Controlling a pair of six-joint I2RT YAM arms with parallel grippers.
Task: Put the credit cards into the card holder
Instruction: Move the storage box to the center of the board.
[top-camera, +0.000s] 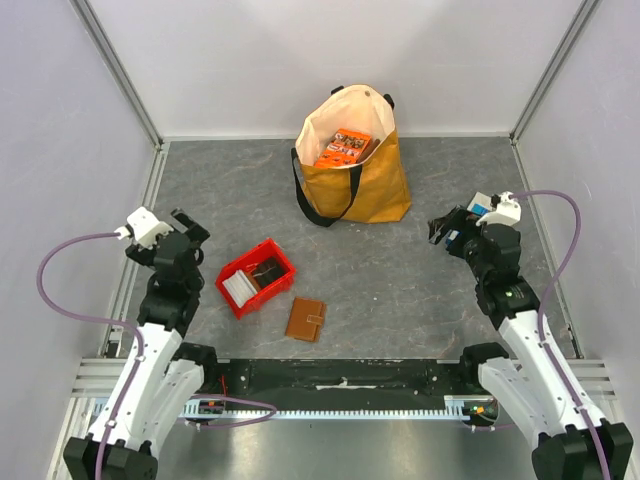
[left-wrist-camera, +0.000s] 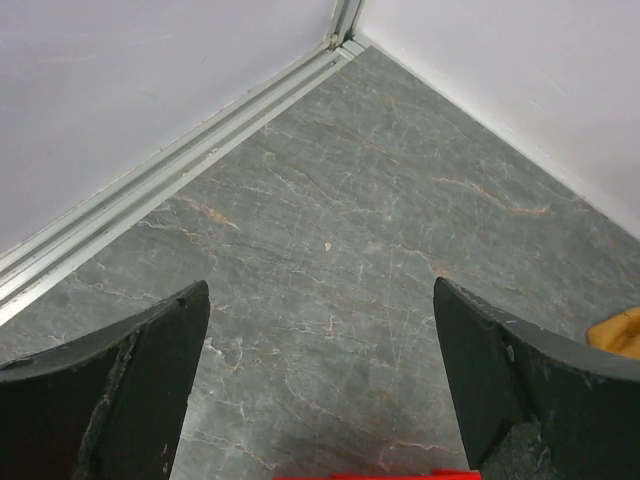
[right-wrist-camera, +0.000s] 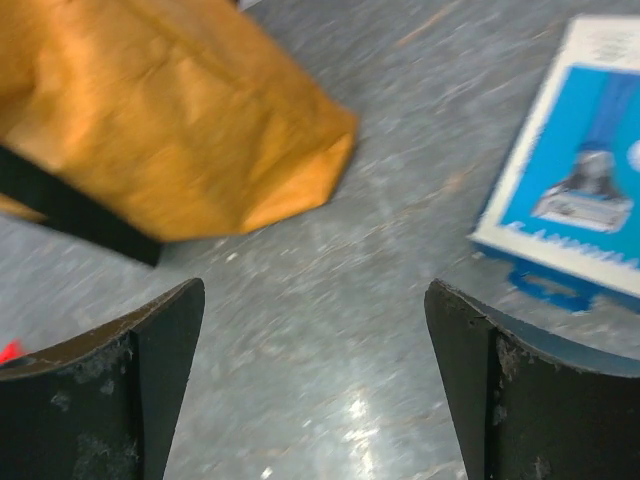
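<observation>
The brown leather card holder (top-camera: 306, 319) lies closed on the grey table near the front middle. The credit cards stand in the red bin (top-camera: 256, 277): a white stack (top-camera: 238, 288) and a dark card (top-camera: 266, 271). My left gripper (top-camera: 198, 240) is open and empty, above the table to the left of the bin. In the left wrist view its gripper (left-wrist-camera: 320, 300) is wide open over bare table, with the bin's red rim (left-wrist-camera: 370, 476) at the bottom edge. My right gripper (top-camera: 438, 228) is open and empty at the right; in its wrist view it (right-wrist-camera: 315, 295) is wide open over the table.
An orange tote bag (top-camera: 352, 170) with black handles stands at the back middle, with an orange packet (top-camera: 345, 147) inside; the bag also shows in the right wrist view (right-wrist-camera: 150, 110). A blue-and-white box (right-wrist-camera: 585, 160) lies beside the right gripper. White walls enclose the table.
</observation>
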